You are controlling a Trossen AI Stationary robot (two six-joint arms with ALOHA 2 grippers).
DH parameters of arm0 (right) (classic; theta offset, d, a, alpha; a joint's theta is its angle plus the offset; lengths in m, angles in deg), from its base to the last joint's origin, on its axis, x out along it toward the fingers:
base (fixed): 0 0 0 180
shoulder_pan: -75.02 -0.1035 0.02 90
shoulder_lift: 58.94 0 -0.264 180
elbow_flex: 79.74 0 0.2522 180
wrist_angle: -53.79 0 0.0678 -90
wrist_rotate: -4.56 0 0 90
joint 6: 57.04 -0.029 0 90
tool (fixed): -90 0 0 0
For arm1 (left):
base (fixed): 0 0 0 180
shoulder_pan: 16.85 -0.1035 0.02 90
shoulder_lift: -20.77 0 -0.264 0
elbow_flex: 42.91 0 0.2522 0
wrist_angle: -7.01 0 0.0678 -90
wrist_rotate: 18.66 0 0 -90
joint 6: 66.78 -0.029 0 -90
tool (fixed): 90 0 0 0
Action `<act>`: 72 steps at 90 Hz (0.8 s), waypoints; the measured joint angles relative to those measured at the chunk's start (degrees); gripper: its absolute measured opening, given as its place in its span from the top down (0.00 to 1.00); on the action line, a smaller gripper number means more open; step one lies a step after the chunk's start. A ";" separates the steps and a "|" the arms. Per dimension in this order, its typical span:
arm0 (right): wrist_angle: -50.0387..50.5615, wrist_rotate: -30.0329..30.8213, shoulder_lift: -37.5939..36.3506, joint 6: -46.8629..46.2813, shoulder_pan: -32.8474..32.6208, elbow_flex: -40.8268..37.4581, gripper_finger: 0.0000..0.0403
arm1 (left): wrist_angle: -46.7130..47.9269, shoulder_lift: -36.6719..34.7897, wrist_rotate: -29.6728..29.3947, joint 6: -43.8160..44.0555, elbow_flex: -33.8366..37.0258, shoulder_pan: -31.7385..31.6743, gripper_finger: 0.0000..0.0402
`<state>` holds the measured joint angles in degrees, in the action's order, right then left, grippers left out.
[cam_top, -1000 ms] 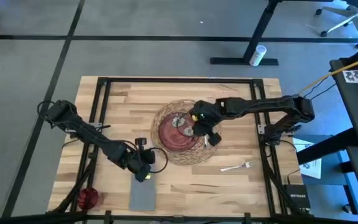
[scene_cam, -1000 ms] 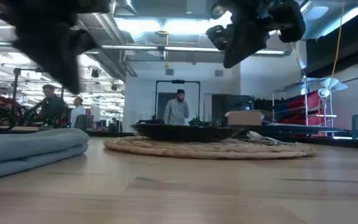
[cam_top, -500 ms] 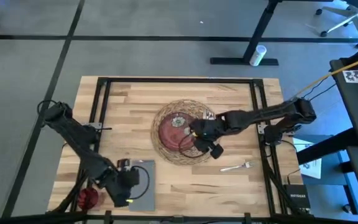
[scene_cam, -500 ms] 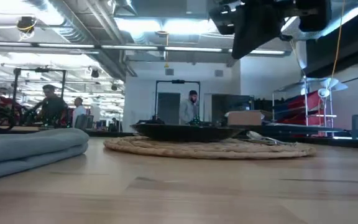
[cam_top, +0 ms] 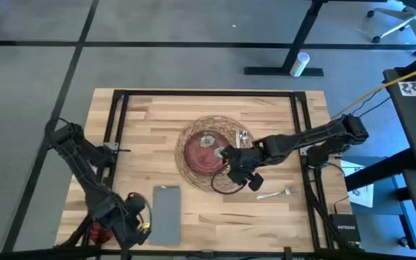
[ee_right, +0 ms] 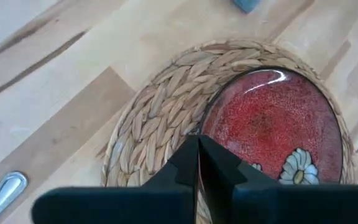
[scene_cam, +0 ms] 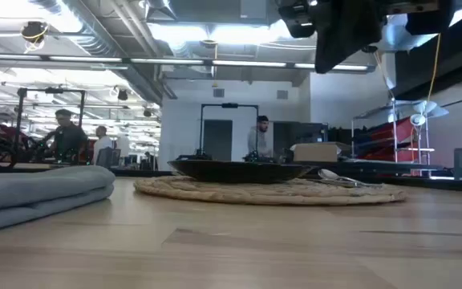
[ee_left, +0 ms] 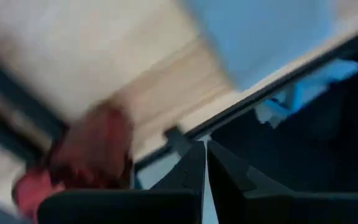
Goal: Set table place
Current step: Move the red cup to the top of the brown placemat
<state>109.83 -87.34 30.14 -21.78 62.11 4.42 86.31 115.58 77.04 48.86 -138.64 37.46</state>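
On the worktop (cam_top: 266,115), your landmark is the red flowered plate (cam_top: 205,153), centred on the woven mat (cam_top: 193,128) as the setting's anchor. Your right end effector (cam_top: 241,175) hovers empty over the mat's rim beside it, fingers pressed together. Well apart, the left end effector (cam_top: 137,222), also closed and empty, sits between the gray napkin (cam_top: 167,214) and red cup (cam_top: 101,230), likely next pickups. A fork (cam_top: 278,193) waits nearby.

The gray floor (cam_top: 157,65) is stretching all around, with dark lines crossing it. Far back in the room, long bright lights (scene_cam: 215,34) are shining on the ceiling, and people (scene_cam: 66,136) are standing at the left near a white wall with a dark doorway (scene_cam: 217,138). A cardboard box (scene_cam: 318,151) is sitting to the right.
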 joint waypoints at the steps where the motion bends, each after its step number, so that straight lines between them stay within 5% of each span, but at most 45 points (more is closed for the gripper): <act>1: 0.00 -0.01 0.00 0.06 0.00 0.01 1.00 | 0.00 0.28 0.45 0.81 -0.05 0.26 1.00; 18: 0.96 0.01 0.00 1.48 0.02 -0.01 1.00 | 0.26 4.97 3.44 8.60 -2.41 3.31 1.00; 51: 1.51 0.03 0.00 4.14 0.17 0.00 1.00 | 17.18 9.04 4.56 9.66 -13.42 3.45 1.00; 72: 1.67 0.03 0.00 5.88 0.17 0.01 1.00 | 17.34 9.19 4.69 9.94 -13.22 4.45 1.00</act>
<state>111.50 -87.31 30.14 -15.91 62.29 4.43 103.65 124.77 81.73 58.80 -151.87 41.91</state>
